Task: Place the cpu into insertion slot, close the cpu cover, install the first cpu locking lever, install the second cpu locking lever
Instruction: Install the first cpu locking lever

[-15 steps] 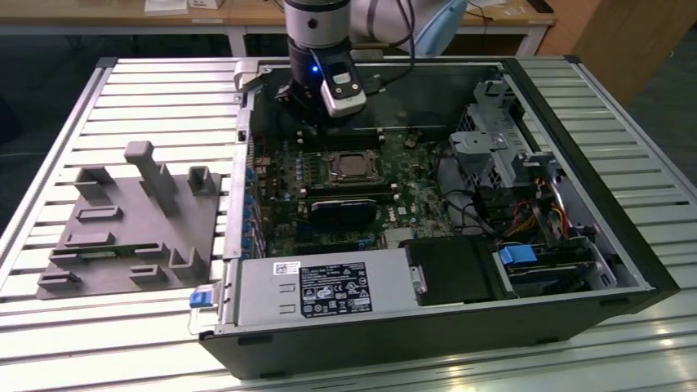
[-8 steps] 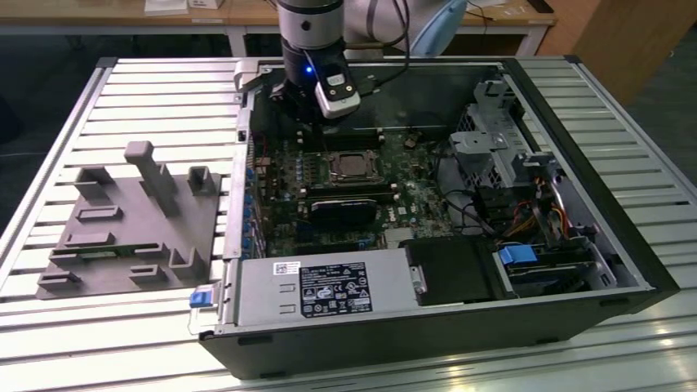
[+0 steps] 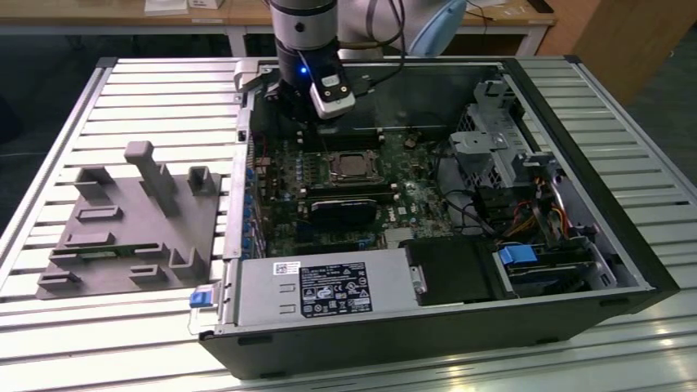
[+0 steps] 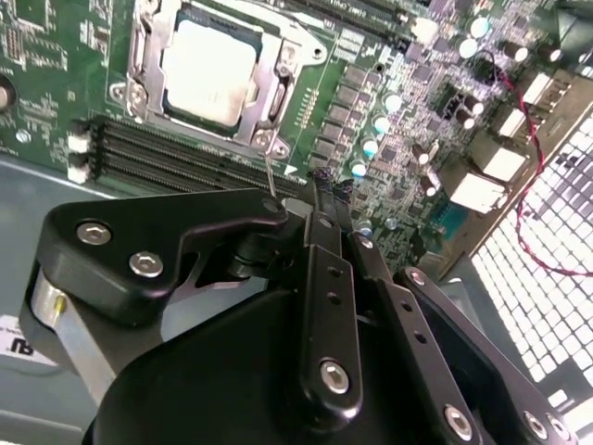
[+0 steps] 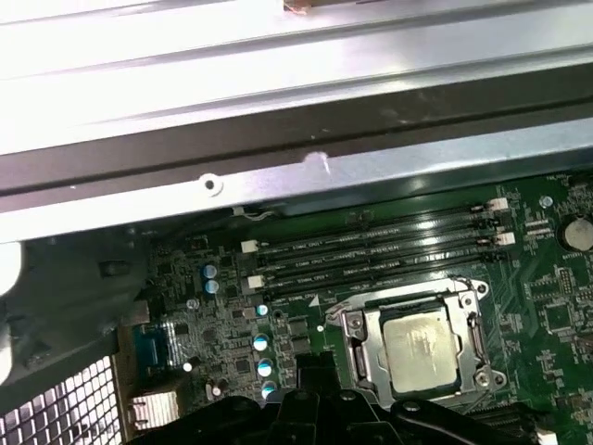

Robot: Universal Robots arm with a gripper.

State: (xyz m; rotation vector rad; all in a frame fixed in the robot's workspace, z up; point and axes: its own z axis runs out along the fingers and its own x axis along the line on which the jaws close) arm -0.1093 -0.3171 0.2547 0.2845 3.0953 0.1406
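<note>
Silver-grey, light and stiff but fragile, best gripped by its edges, the cpu (image 4: 211, 69) is sitting in the insertion slot (image 4: 262, 102) under the cpu cover (image 4: 139, 69), while the gripper (image 4: 321, 185) is hovering just beside it with jaws drawn together

Silver-grey arm (image 3: 299, 16) with a blue light (image 3: 302, 73), white camera block (image 3: 332, 96) and black gripper (image 4: 324, 190) studded with silver screws (image 4: 334, 375).

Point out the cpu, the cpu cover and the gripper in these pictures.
cpu (image 4: 211, 69), second wrist view, middle of its silver-grey top.
cpu cover (image 5: 357, 357), first wrist view, one side bar of the metal frame.
gripper (image 4: 326, 190), second wrist view, its black tip end.
</note>
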